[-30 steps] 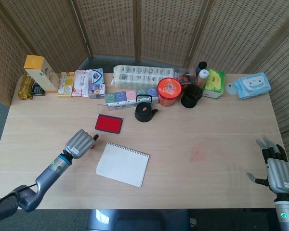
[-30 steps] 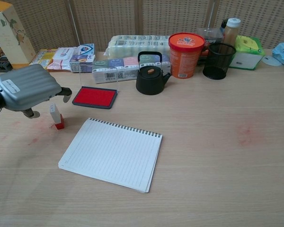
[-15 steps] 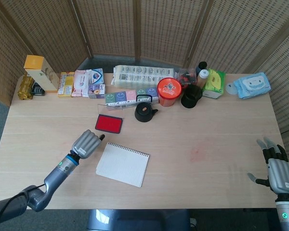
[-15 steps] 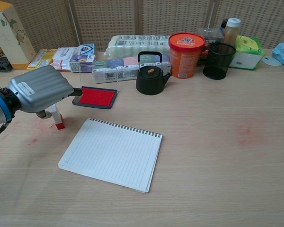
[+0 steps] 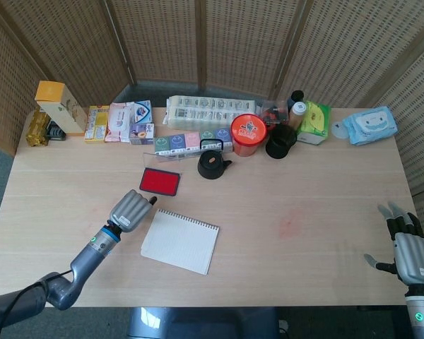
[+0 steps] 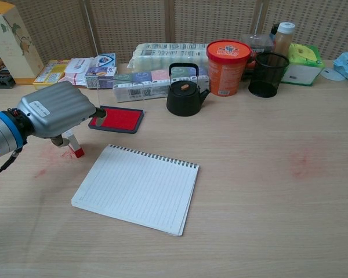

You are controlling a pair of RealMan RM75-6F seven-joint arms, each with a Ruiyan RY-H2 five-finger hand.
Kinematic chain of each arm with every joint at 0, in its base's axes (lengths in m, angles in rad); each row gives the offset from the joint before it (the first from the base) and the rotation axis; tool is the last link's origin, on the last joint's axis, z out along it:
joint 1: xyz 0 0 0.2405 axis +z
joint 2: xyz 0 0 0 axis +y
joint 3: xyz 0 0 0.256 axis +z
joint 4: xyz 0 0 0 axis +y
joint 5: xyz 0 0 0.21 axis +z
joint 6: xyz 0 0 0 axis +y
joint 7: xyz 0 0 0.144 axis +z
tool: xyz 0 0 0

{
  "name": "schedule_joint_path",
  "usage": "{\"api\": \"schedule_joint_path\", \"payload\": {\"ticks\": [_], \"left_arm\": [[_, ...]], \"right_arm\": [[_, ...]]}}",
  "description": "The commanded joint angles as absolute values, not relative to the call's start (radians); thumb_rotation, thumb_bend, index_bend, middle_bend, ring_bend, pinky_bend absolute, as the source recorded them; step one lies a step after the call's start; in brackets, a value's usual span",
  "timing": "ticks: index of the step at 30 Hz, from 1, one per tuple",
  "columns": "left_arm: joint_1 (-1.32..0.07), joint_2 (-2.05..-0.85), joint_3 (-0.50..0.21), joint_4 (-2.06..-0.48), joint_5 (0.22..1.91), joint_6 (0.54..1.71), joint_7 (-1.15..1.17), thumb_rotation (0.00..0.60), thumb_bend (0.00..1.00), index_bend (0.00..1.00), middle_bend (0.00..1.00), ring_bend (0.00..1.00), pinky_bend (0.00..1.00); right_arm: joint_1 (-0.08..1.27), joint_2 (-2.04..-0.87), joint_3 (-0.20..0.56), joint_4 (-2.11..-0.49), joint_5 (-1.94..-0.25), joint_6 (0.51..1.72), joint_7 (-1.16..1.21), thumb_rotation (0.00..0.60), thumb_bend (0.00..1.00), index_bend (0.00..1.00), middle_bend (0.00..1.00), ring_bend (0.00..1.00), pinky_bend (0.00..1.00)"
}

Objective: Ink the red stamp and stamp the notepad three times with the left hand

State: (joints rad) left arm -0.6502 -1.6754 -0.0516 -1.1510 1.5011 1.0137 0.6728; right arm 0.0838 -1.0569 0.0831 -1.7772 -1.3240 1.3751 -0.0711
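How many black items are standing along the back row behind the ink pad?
2 clearly: the black kettle just right of the ink pad, and the black mesh cup right of the orange tub. Others may sit hidden behind the clutter.

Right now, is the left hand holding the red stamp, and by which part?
It cannot be told for sure. The left hand covers the top of the tilted red stamp, hiding any grip. The right hand holds nothing.
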Motion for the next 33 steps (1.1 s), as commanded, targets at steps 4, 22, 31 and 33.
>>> {"api": "schedule_joint_path", "payload": {"ticks": [4, 22, 31, 33], "left_arm": [[-0.648, -1.658, -0.048, -1.199, 1.490, 1.015, 0.660, 0.600, 0.11, 0.36, 1.00, 1.00, 1.00], [-0.663, -1.600, -0.038, -1.152, 1.487, 0.999, 0.558, 0.600, 0.14, 0.36, 1.00, 1.00, 1.00], [-0.674, -1.629, -0.029, -1.119, 1.494, 0.992, 0.548, 0.600, 0.16, 0.36, 1.00, 1.00, 1.00], [-0.673, -1.631, -0.028, -1.119, 1.492, 0.992, 0.552, 0.600, 0.16, 0.36, 1.00, 1.00, 1.00]], "right_arm": [[0.083, -1.057, 0.082, -1.779, -1.325, 1.376, -0.073, 0.600, 0.07, 0.00, 0.00, 0.00, 0.00], [0.087, -1.060, 0.079, -1.779, -1.324, 1.369, -0.083, 0.600, 0.07, 0.00, 0.00, 0.00, 0.00], [0.091, -1.063, 0.079, -1.775, -1.315, 1.361, -0.088, 0.600, 0.07, 0.00, 0.00, 0.00, 0.00], [0.090, -1.062, 0.079, -1.775, -1.315, 1.362, -0.088, 0.600, 0.07, 0.00, 0.00, 0.00, 0.00]]}}
